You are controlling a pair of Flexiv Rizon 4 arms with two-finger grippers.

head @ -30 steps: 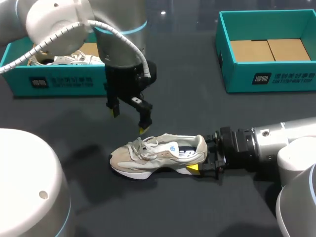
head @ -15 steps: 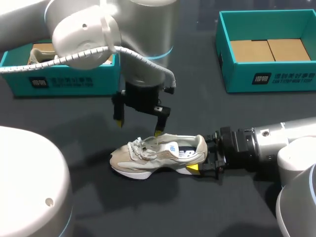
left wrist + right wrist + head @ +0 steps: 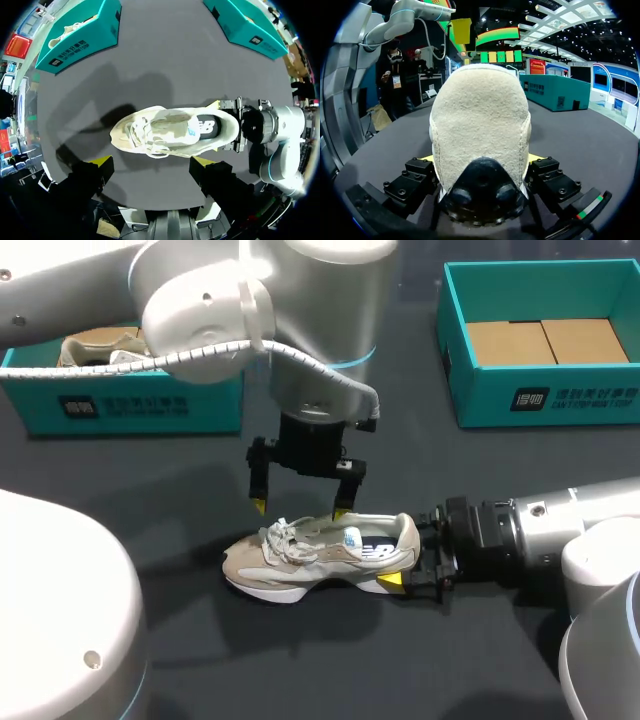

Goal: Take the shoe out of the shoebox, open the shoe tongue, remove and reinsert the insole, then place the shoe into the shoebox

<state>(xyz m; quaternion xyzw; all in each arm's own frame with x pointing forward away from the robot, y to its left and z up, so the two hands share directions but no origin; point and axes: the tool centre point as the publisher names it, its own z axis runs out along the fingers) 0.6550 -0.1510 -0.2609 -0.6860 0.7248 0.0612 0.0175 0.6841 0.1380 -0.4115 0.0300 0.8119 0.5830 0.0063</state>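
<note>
Shoe [image 3: 320, 552] stood on its sole on the table [image 3: 400, 440], unmoved, its heel pinched from both sides by the right gripper [image 3: 410, 558]. Within the last second the left gripper [image 3: 299, 509] had swung right, turned and dropped. Its fingers, spread wide, hung well above the laces, one to each side.

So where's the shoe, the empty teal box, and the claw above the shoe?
shoe [image 3: 320, 554], head view, on its beige side panel.
empty shoebox [image 3: 545, 400], head view, on its front wall.
left gripper [image 3: 300, 508], head view, midway between its yellow fingertips.
</note>
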